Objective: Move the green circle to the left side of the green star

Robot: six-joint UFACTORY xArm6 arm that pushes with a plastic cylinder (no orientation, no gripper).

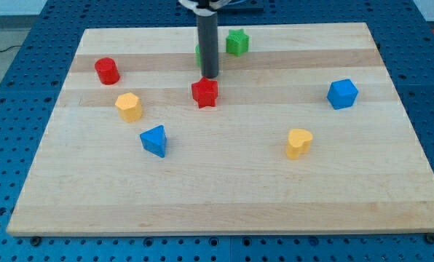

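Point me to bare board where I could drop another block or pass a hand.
Widest free patch: the view's bottom strip, below the blue triangle and yellow heart. Also free: centre, between those two. Crowded: top centre, where my tip sits beside the mostly hidden green circle, with the green star and red star close.

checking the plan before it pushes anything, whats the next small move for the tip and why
Probably a short nudge toward the view's left. My tip sits right in front of the green circle, which is mostly hidden behind the rod and already lies just left of the green star. The red star is close below the tip, so I would keep the move small and away from it.
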